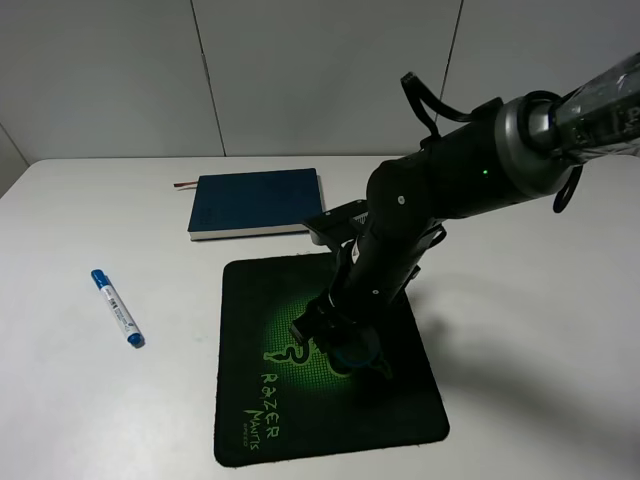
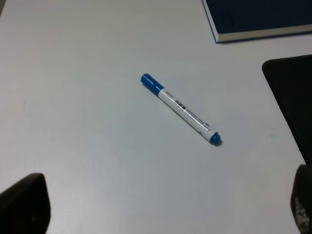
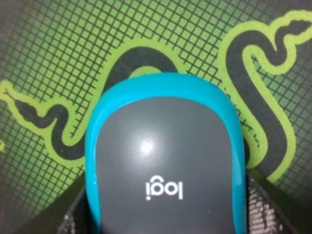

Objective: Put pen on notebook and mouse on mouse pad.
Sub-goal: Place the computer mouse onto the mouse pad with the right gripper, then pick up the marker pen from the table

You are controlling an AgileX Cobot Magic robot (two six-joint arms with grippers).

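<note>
Grip of right claw (image 1: 341, 347) clamped across slick-looking teal flanks, three and nine o'clock, of light-seeming grey-topped oval plastic mouse (image 3: 163, 161); left claw (image 2: 163, 214) wide, empty.

A white table (image 1: 80, 400) with a smooth matte top fills most of the high view, reaching the left and right borders of the picture. Its far edge runs straight along a pale grey wall (image 1: 320, 70). The wall is made of flat panels, divided by thin dark seams (image 1: 207, 80) that slant slightly from vertical. A soft grey shadow lies on the table's right part. From the left wrist camera the table looks plain and evenly lit.
</note>
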